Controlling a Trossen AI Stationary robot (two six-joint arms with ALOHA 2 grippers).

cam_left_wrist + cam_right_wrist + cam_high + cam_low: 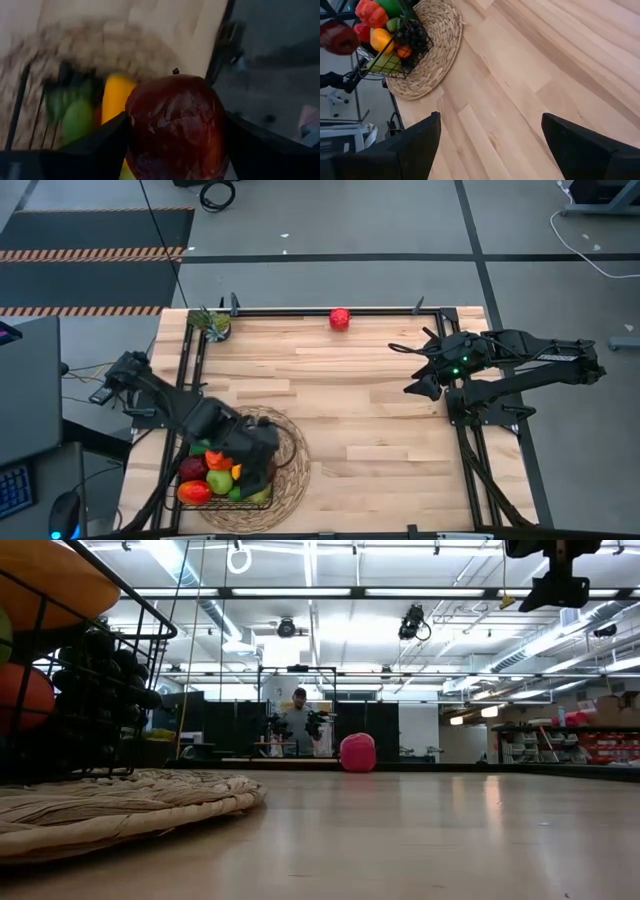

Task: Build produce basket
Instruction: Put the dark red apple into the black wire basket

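The black wire basket [228, 476] stands on the round woven mat [290, 470] at the table's near left and holds several toy fruits; it also shows in the right wrist view [395, 45] and the low view [90, 660]. My left gripper [175, 150] is shut on a dark red apple [175, 125] over the basket's right side. A second red apple [340, 318] rests on the table at the far edge [357, 752]. My right gripper [490, 145] is open and empty above the table's right side [408, 368]. My left gripper pinches the dark red apple by its two opposite sides [131, 125] between its two fingers. The fingers slant downward toward the basket. The apple is lifted clear, above the fruits in the basket, and its stem [175, 71] points away from the wrist.
A small green potted plant [212, 323] stands at the far left corner. Black rails [460, 430] run along the table's left, right and far edges. Bare wood lies between the mat and the right arm. A person [298, 720] stands far behind the table.
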